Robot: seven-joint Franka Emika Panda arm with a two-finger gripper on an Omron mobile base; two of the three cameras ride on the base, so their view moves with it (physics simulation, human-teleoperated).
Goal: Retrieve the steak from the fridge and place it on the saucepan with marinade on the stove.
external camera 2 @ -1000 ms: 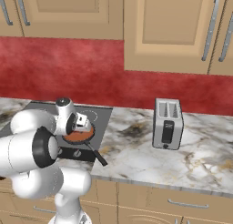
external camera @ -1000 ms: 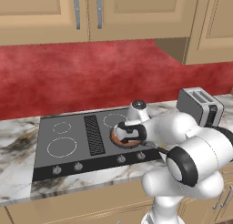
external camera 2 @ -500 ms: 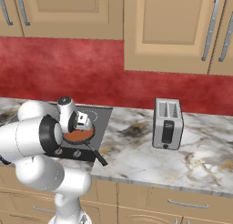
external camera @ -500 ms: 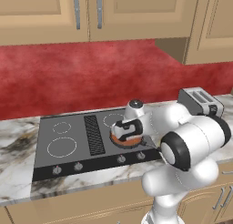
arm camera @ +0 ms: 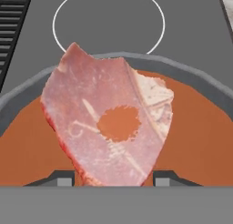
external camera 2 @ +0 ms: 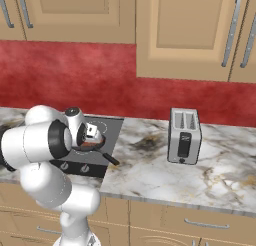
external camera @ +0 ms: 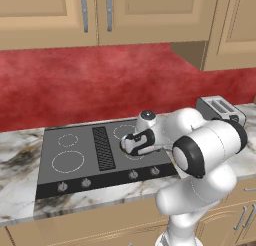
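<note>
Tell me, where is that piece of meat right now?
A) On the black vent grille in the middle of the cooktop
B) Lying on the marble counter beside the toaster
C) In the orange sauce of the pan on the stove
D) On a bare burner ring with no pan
C: in the hand view the steak lies in the orange marinade inside the saucepan, sauce showing through a hole in the meat.

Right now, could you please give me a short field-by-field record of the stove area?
steak: lying in the saucepan, marinade showing through a hole in its middle
saucepan: on the stove, dark rim, near a white ring burner
marinade: smooth orange-brown, around the steak
stove: dark cooktop set in the marble counter
gripper: low over the pan, fingertips either side of the steak's near edge
toaster: on the counter, right of the stove
</note>
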